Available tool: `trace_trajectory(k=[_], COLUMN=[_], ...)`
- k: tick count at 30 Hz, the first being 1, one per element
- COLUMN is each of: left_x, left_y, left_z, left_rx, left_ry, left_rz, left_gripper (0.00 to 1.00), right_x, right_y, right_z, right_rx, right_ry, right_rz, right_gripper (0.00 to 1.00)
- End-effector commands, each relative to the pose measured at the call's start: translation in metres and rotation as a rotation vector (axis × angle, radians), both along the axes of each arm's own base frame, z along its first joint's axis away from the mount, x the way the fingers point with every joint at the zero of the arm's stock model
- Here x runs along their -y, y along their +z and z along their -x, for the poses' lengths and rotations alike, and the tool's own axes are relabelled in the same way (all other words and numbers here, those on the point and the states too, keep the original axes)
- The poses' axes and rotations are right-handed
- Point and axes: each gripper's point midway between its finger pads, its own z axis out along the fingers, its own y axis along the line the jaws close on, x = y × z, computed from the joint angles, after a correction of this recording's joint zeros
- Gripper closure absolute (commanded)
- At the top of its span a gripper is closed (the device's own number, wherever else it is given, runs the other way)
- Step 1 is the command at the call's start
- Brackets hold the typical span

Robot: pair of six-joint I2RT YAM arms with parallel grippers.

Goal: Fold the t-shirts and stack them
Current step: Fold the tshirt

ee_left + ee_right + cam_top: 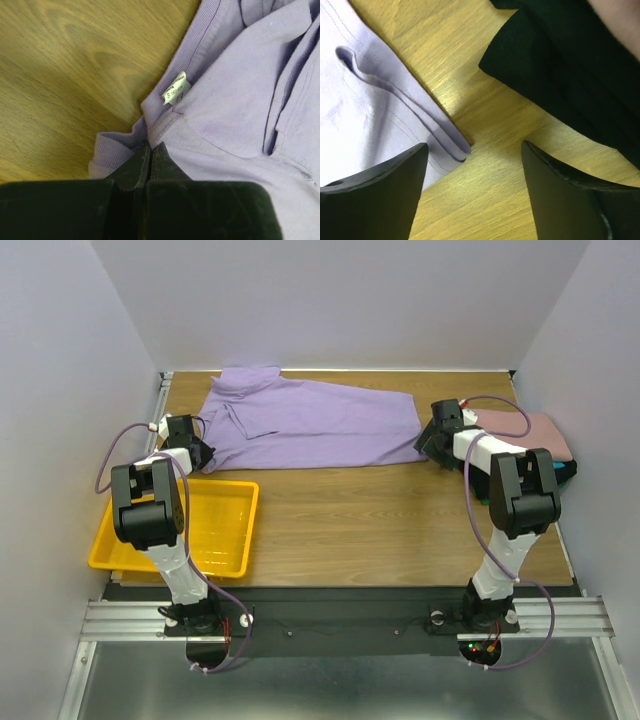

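The lavender t-shirt (310,425) lies spread across the far side of the table, collar end at the left. My left gripper (200,453) is at its left end. In the left wrist view the jaws (151,148) are shut on the shirt's ribbed edge (235,100), just below the size label (175,91). My right gripper (428,443) is open at the shirt's right end, its fingers astride the hem corner (455,145) and bare table. A folded pink shirt (535,430) lies on a teal one (569,471) at the right. A black one (570,70) shows beside the right gripper.
A yellow plastic tray (225,530) sits at the near left, partly under the left arm. White walls close in the table on the left, back and right. The wood tabletop (360,520) shows between the arms.
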Motion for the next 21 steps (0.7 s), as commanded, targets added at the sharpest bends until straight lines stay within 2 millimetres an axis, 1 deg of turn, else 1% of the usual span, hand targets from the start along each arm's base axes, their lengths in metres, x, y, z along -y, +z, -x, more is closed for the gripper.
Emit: trace_trajectory(k=[1,7,8,9,10,12,16,20,21], left_x=[0.001,0.001,0.0,0.0,0.0,0.0,0.0,0.001,0.001], left_y=[-0.01,-0.01,-0.008,-0.008,-0.008,-0.007,-0.007,-0.006,-0.006], left_z=[0.019,0.021,0.02,0.02,0.021,0.021,0.021,0.02,0.02], left_rx=[-0.059,-0.059,-0.055,-0.055,-0.055,-0.054,-0.054,-0.047,-0.046], left_ry=[-0.003,0.0,0.002,0.002,0.002,0.002,-0.001,-0.006,-0.005], left_rz=[0.0,-0.003,-0.004,-0.006,-0.006,-0.007,-0.007,-0.005,-0.004], left_gripper=[1.0,1.0,1.0,1.0,1.0,1.0,1.0,1.0,1.0], right_x=[-0.027,-0.038,-0.039,-0.042,-0.045,-0.048,-0.044,-0.04,-0.04], right_y=[0.006,0.001,0.001,0.003,0.005,0.007,-0.004,-0.009,-0.013], right_z=[-0.001,-0.003,-0.004,-0.005,-0.007,-0.01,-0.012,-0.015,-0.015], right_rx=[0.026,0.017,0.02,0.026,0.03,0.037,0.02,0.017,0.009], right_ry=[0.031,0.034,0.03,0.036,0.045,0.052,0.027,0.001,-0.004], right_rz=[-0.063,-0.09,-0.09,-0.088,-0.088,-0.085,-0.062,-0.049,-0.046], right_gripper=[0.24,0.31,0.31,0.35,0.37,0.37,0.39,0.43,0.49])
